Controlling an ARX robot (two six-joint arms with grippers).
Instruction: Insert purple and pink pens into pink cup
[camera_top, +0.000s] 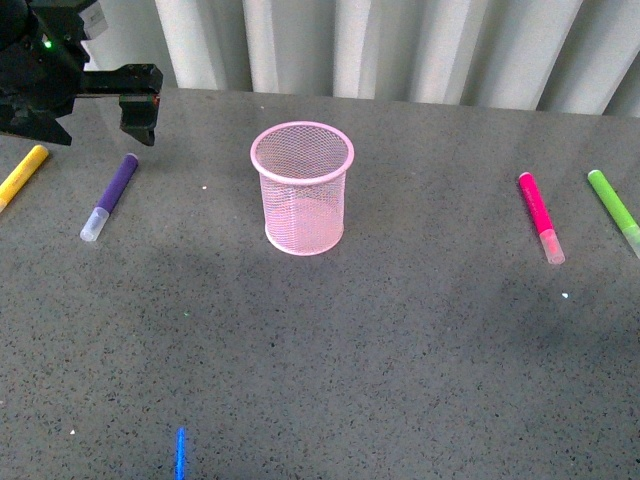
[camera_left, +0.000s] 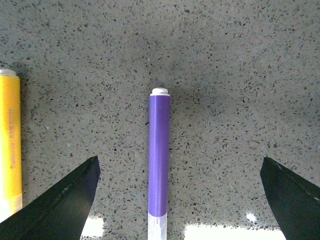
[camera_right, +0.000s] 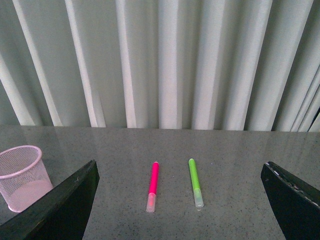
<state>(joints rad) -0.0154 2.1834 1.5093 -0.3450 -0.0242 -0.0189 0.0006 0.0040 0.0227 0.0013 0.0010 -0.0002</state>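
The purple pen (camera_top: 112, 195) lies flat on the grey table, left of the pink cup (camera_top: 302, 187), which stands upright mid-table. My left gripper (camera_top: 95, 118) hovers open above the pen's far end. In the left wrist view the purple pen (camera_left: 159, 160) lies between the spread fingers (camera_left: 65, 205), touching neither. The pink pen (camera_top: 538, 215) lies flat at the right. My right gripper (camera_right: 180, 200) is open and empty, well back from the pink pen (camera_right: 152, 185). The cup (camera_right: 22, 177) shows at that view's edge. The right gripper is out of the front view.
A yellow marker (camera_top: 22, 175) lies just left of the purple pen, and shows in the left wrist view (camera_left: 11, 145). A lime green marker (camera_top: 615, 210) lies right of the pink pen. A curtain hangs behind the table's far edge. A small blue object (camera_top: 181, 452) sits near the front.
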